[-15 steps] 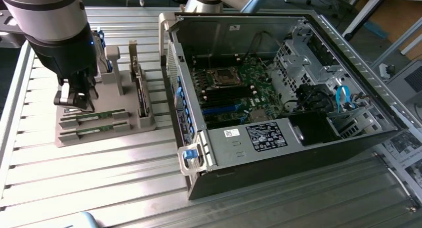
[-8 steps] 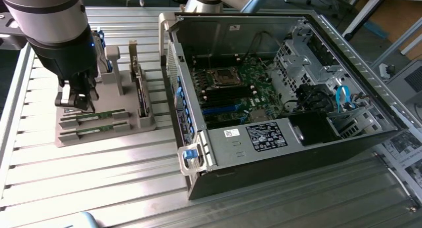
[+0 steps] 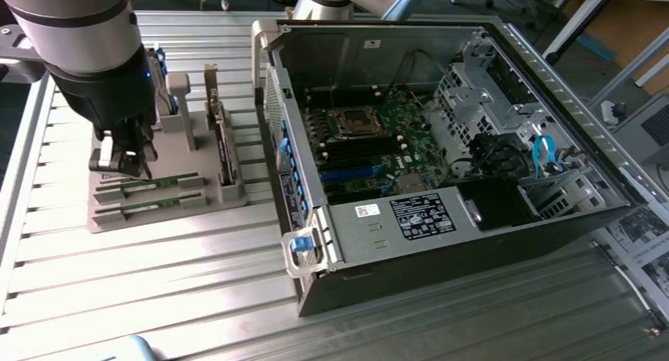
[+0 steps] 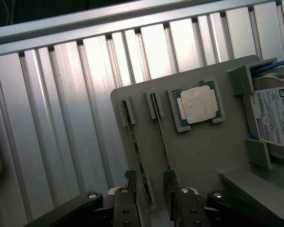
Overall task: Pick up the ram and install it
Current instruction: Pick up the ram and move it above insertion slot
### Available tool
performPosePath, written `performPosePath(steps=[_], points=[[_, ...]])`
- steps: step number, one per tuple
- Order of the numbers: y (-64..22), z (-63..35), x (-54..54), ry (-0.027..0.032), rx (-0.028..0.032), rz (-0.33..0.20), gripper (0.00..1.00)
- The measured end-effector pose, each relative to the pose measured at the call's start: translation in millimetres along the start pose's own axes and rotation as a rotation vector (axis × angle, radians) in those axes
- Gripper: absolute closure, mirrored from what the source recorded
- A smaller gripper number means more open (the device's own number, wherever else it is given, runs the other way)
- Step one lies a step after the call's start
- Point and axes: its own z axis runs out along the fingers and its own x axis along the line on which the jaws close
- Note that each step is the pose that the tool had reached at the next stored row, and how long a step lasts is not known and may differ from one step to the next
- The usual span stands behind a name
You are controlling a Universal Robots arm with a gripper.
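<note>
The ram [image 4: 137, 156] stands on edge in the slot nearest the grey holder's [image 4: 203, 156] outer edge (a second stick [image 4: 163, 137] stands beside it). The gripper [image 4: 150, 182], spread and empty, straddles one end. I judge this the pickup step, and gripping calls for square, centred pads.

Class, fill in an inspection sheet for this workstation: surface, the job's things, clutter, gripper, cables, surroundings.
Surface: slatted metal table with a grey holder tray on it.
Job's things: two ram sticks on edge in the tray's slots; open computer case with its motherboard exposed.
Clutter: CPU chip and hard drive in the same tray.
Gripper: gripper open, low over the tray, fingers either side of one stick's end, not closed on it.
Cables: blue cable inside the case.
Surroundings: newspaper sheets at the exterior view's right.
</note>
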Motion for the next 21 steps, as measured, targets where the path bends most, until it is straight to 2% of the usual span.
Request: performPosePath(steps=[21], points=[[-0.3,12.0,0.3,0.0001,-0.0001,0.000,0.64]])
